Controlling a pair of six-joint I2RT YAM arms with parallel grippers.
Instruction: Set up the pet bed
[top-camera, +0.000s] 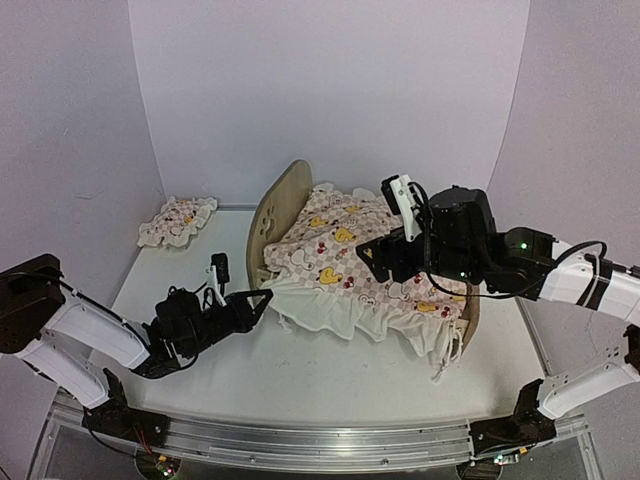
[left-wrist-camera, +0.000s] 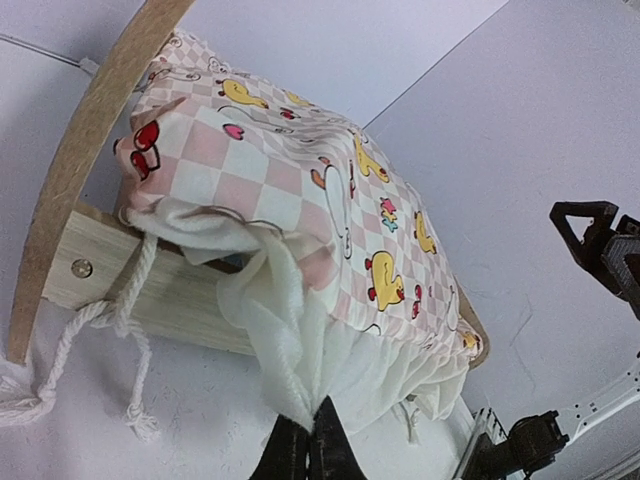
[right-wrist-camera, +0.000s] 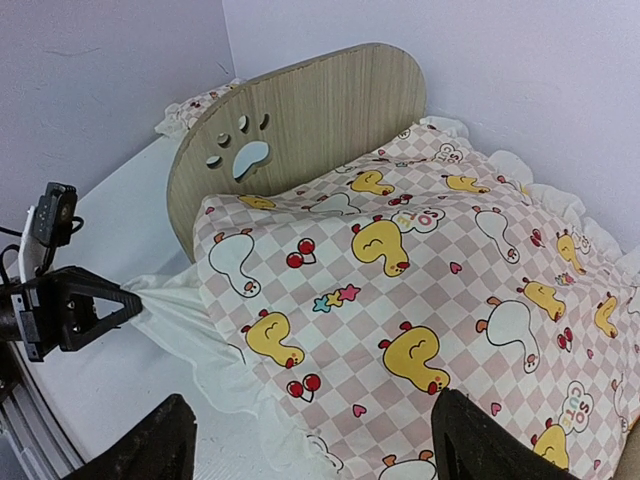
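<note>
Now your left gripper (left-wrist-camera: 312, 432) pinches the white ruffle (left-wrist-camera: 300, 340) of the duck-print cover (right-wrist-camera: 420, 270), pet bed (right-wrist-camera: 320, 110) just ahead; your right gripper (right-wrist-camera: 315, 420) hangs wide open, bed directly below.

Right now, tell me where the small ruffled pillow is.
Top view: the pillow lies at the far left rear, left of the pet bed and apart from it.
</note>
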